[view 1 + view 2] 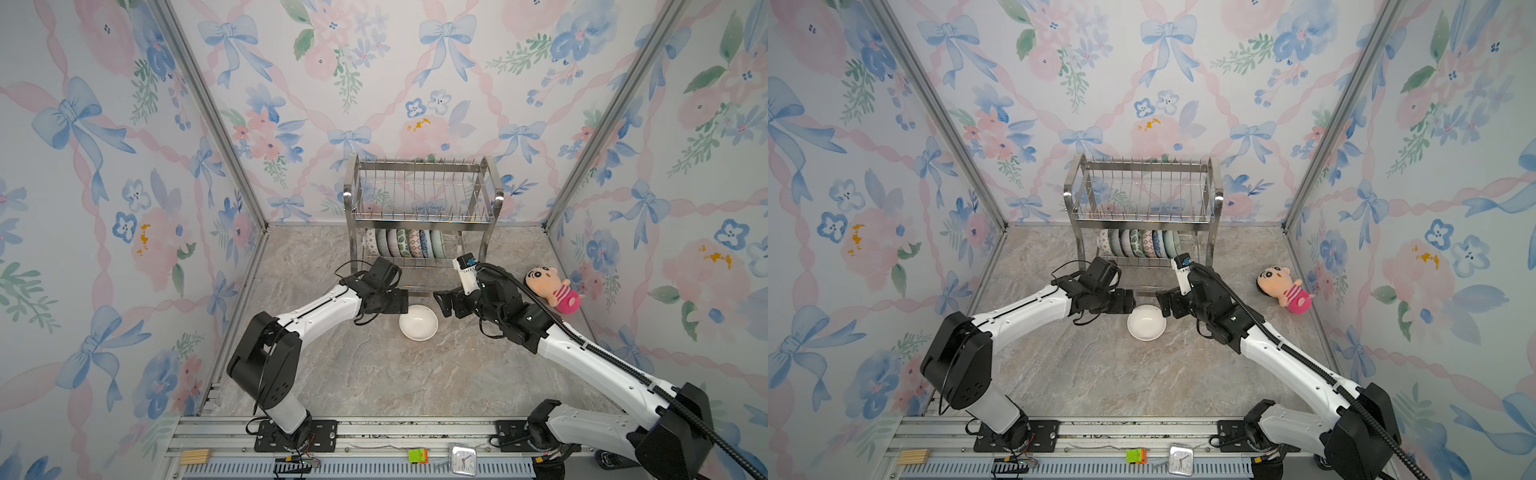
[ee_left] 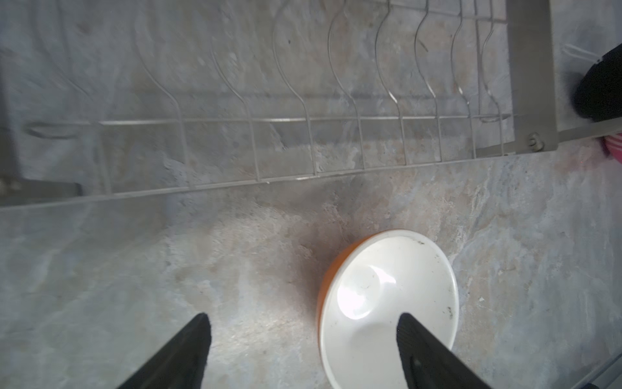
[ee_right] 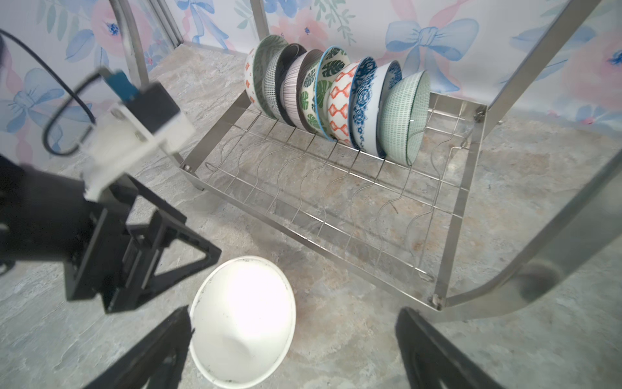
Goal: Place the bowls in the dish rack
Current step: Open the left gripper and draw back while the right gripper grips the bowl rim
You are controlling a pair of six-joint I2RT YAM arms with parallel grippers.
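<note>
Our left gripper (image 2: pixel 303 320) stands wide open and holds nothing. One black finger (image 2: pixel 427 353) hangs over the white inside of the bowl, its partner over bare table. Our right gripper (image 3: pixel 294 311) is spread just as wide and is empty too, poised at the bowl's right side.

The small orange-and-white ceramic bowl (image 1: pixel 418 323) sits upright on the grey marble-patterned table (image 1: pixel 374 374), between the two grippers and just near of the rack. It does not touch the rack; whether a fingertip brushes its rim we cannot tell.

Beyond it stands the two-tier stainless-steel wire dish rack (image 1: pixel 419 216). A row of patterned bowls (image 3: pixel 336 94) stands on edge along the far side of the lower tier, packed from the left. Wire slots show to the right of the pale green dashed bowl (image 3: pixel 405 114), and the whole near row of wires is free. A pink plush doll (image 1: pixel 550 289) lies well apart on the right.

We judge this to be the pick-up of the last loose bowl. Next, one gripper should pinch the rim — one finger inside, one outside — then lift, tip the bowl on edge and lower it between free wires. The glazed rim looks slippery, so the grip should be firm before we lift.
</note>
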